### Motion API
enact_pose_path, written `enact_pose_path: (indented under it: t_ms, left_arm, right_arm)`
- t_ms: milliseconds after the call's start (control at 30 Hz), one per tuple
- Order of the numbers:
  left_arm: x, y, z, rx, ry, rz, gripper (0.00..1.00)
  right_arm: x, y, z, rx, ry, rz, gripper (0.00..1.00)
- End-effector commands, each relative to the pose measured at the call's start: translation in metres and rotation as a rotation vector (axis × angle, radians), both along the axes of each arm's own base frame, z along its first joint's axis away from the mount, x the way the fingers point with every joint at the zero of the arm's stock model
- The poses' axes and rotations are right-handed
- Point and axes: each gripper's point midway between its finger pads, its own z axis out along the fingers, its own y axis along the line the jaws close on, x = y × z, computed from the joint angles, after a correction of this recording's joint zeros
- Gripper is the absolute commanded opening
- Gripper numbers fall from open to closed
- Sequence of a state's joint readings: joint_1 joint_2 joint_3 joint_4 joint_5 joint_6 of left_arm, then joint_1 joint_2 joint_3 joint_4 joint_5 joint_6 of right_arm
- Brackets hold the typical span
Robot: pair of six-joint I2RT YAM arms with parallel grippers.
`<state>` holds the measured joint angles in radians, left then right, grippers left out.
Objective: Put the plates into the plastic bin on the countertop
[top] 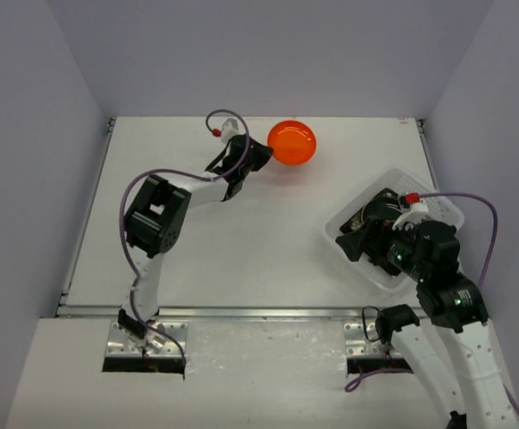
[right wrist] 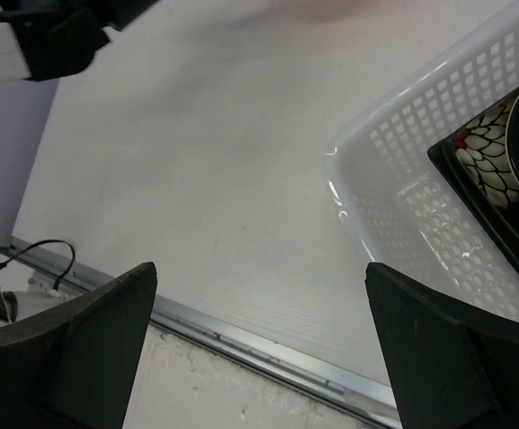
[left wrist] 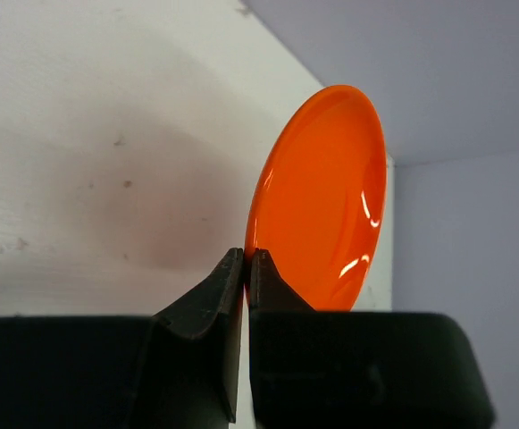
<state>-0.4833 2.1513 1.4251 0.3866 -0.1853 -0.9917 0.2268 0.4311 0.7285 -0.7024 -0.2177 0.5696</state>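
The left gripper pinches the rim of a glossy round orange plate, its tapered black fingers shut tight on the thin edge. The plate is held face up above the matte white countertop, well apart from the plastic bin and off to the bin's far left in the overhead view. A faint reddish glow falls on the surface beneath it.

The bin is a whitish, translucent rectangular tub with rounded corners and a grid of small square holes in its wall. A square black plate with a white scalloped flower lies inside it.

The right gripper hangs over the bin's near-left corner, its broad dark jaws spread wide with nothing between them. A metal rail runs past the bin's near side.
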Motion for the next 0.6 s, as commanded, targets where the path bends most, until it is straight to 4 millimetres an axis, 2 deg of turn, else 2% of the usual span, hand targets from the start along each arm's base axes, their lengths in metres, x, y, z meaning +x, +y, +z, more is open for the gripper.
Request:
enact_pose_path:
  t_ms: [0,100,167,267,433,500,533,567]
  left_arm:
    - [-0.039,-0.012,0.097,-0.086,-0.189,-0.127,0.00]
    - [-0.072,-0.025,0.119,-0.106,-0.209,-0.206,0.00]
    - [-0.089,-0.038,0.124,-0.105,-0.206,-0.256,0.00]
    - [-0.112,-0.070,0.126,-0.077,-0.184,-0.341,0.00]
    - [-0.149,-0.137,0.111,-0.007,-0.145,-0.518,0.00]
    - [-0.155,-0.153,0.106,0.027,-0.138,-0.544,0.00]
    - [-0.162,-0.167,0.101,0.061,-0.138,-0.572,0.00]
    - [-0.161,-0.176,0.096,0.076,-0.131,-0.584,0.00]
  right_arm:
    - [0.018,-0.004,0.022,-0.035,-0.051,-0.027,0.99]
    - [0.021,-0.015,0.041,-0.039,-0.097,-0.097,0.99]
    - [0.020,-0.020,0.054,-0.041,-0.120,-0.124,0.99]
    - [0.013,-0.030,0.073,-0.049,-0.143,-0.169,0.99]
    - [-0.014,-0.048,0.116,-0.021,-0.236,-0.243,0.99]
    - [-0.022,-0.054,0.122,-0.018,-0.247,-0.270,0.99]
    - [-0.029,-0.058,0.132,-0.010,-0.272,-0.285,0.99]
    - [-0.032,-0.059,0.131,-0.012,-0.267,-0.288,0.99]
